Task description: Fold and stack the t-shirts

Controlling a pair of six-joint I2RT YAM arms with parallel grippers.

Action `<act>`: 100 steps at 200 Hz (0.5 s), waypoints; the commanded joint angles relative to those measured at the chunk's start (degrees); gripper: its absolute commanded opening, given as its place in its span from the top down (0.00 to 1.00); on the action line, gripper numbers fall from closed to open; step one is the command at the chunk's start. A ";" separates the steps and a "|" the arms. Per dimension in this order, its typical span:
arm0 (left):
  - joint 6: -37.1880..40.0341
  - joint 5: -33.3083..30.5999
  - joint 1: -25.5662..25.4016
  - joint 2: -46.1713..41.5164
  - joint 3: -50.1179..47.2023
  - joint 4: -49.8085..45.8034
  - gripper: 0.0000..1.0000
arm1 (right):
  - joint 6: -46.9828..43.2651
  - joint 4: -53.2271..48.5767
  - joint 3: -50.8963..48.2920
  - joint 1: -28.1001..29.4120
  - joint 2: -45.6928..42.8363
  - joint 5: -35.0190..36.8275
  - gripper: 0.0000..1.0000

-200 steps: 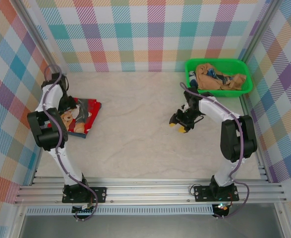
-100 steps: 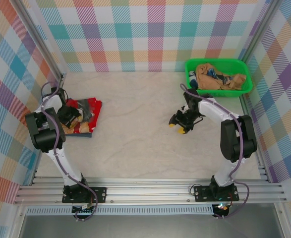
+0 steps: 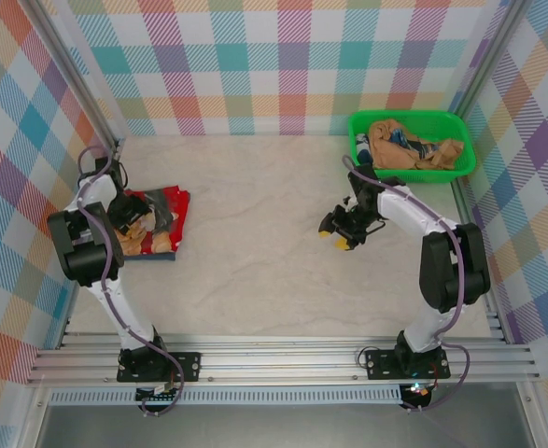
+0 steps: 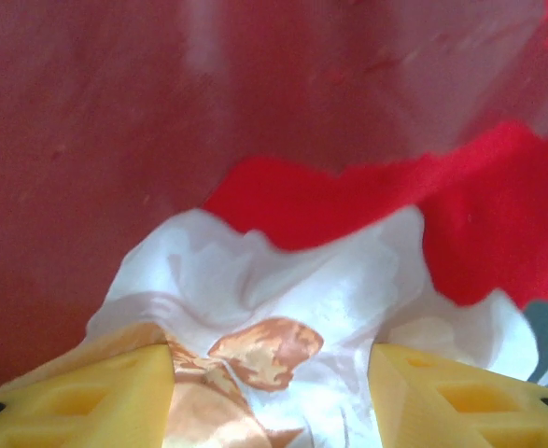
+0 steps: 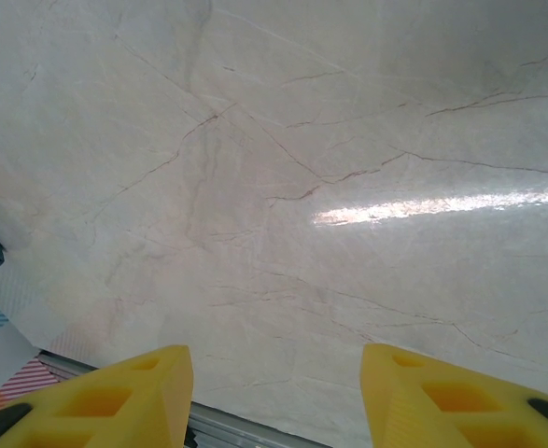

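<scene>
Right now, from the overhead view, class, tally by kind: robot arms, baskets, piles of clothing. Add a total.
Robot arms: 2, left arm, right arm
Baskets: 1, green basket
Clothing piles: 2, red t-shirt pile on table, tan pile in basket
Total: 5

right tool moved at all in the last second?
No. The right tool hangs over the same spot, at the same offset down-left of the green basket.
</scene>
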 commanded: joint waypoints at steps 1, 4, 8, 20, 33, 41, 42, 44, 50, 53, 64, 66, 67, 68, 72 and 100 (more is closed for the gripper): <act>1.39 0.23 -0.20 3.99 3.73 -0.88 0.42 | -0.10 -1.72 -1.07 0.35 -2.32 -0.02 0.50; 1.06 0.41 -0.20 4.26 4.06 -0.80 0.42 | -0.14 -1.82 -1.18 0.38 -2.55 0.05 0.49; 0.70 0.44 -0.20 4.75 4.65 -0.70 0.42 | -0.10 -1.96 -1.33 0.41 -2.67 0.10 0.49; -0.17 0.96 -0.09 5.95 6.30 -0.41 0.42 | -0.11 -2.19 -1.86 0.42 -3.42 0.22 0.50; -0.90 1.72 -0.11 7.11 8.39 -0.56 0.42 | -0.01 -2.33 -2.54 0.41 -4.14 0.43 0.49; -1.03 2.42 -0.09 7.85 9.58 -0.61 0.42 | 0.15 -2.29 -3.00 0.43 -4.69 0.60 0.49; -1.05 2.51 -0.10 7.89 9.71 -0.56 0.42 | 0.16 -2.25 -3.07 0.48 -4.75 0.64 0.49; -1.11 2.59 -0.15 7.96 9.94 -0.53 0.42 | 0.21 -2.21 -3.19 0.44 -4.86 0.74 0.49; -0.85 2.83 -0.27 8.16 10.68 -0.58 0.42 | 0.31 -2.10 -3.53 0.42 -5.26 0.80 0.49; -0.65 2.76 -0.29 8.22 11.12 -0.81 0.42 | 0.32 -2.05 -3.70 0.43 -5.38 0.85 0.49; 0.19 3.11 -0.41 8.08 12.40 -1.46 0.41 | 0.39 -2.02 -4.09 0.35 -5.83 1.24 0.49; 0.26 3.18 -0.45 7.98 12.48 -1.52 0.41 | 0.35 -2.02 -4.15 0.35 -5.92 1.28 0.49; 0.34 3.20 -0.46 7.95 12.56 -1.59 0.41 | 0.44 -1.99 -4.18 0.35 -5.94 1.29 0.49; 0.34 3.20 -0.46 7.85 12.56 -1.63 0.41 | 0.43 -1.93 -4.19 0.35 -5.99 1.29 0.49; 0.46 3.35 -0.46 7.45 12.79 -1.85 0.40 | 0.33 -1.87 -4.26 0.41 -6.18 1.45 0.49; -0.04 3.59 -0.40 0.14 11.25 -2.30 0.14 | -0.08 -1.20 -4.12 0.35 -8.72 4.38 0.43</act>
